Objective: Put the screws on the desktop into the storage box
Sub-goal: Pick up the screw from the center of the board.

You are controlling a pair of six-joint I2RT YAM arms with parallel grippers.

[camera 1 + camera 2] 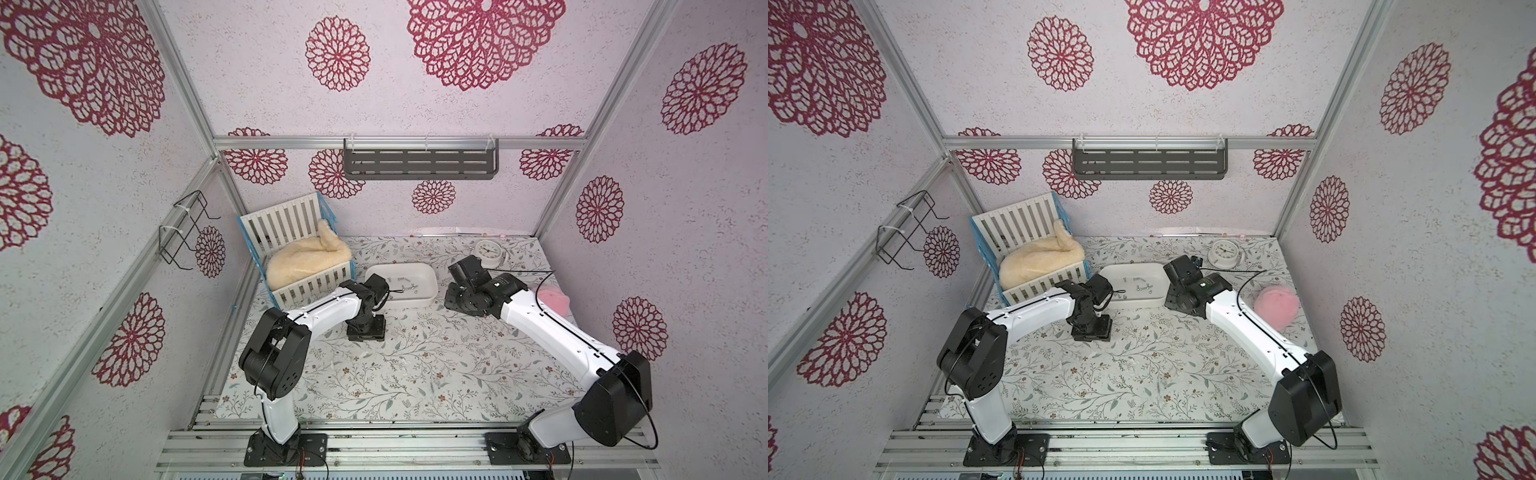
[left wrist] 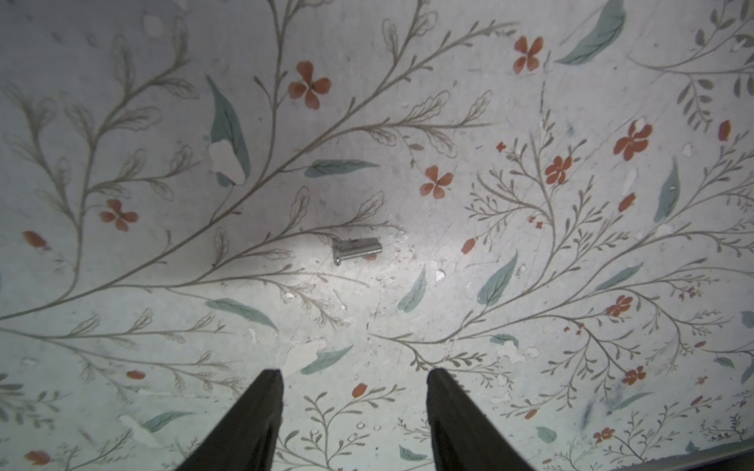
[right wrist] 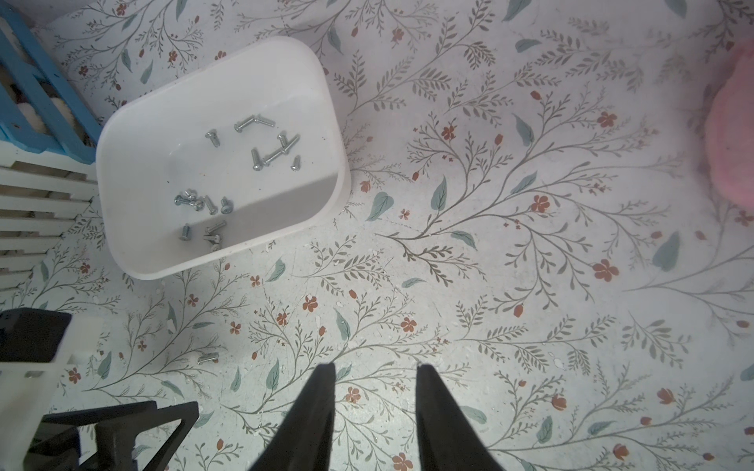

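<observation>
Left gripper (image 2: 355, 381) points down at the desktop (image 2: 530, 253), fingers spread wide, nothing between them. Loose screw (image 2: 356, 248) lies on its side on the leaf print just ahead of the fingertips, untouched. In both top views this gripper's wrist sits near desktop centre, a bit toward 11 o'clock. The right wrist view shows the same loose screw (image 3: 208, 358) on the desktop between the left gripper and the box, clear of both.

Right gripper (image 3: 375, 369) also faces down, fingers apart with a narrower gap, empty, over bare print. Its wrist is at 1 o'clock from desktop centre.

Storage box (image 1: 434, 286) stands at 12 o'clock, between the two wrists and close to both. More than a dozen screws (image 3: 261, 151) lie scattered on its floor in loose clusters.

White slatted crib (image 1: 291, 220) with blue edges is at 10 o'clock, just beside the box, with a cream fleece (image 1: 307, 259) heaped inside. Pink plush (image 1: 1276, 307) lies at 2 o'clock by the right wall. White clock (image 1: 487, 251) sits at 1 o'clock near the back wall. Grey slotted shelf (image 1: 419, 162) hangs on the back wall at 12 o'clock, and a black wire rack (image 1: 185, 228) hangs on the left wall at 10 o'clock.
</observation>
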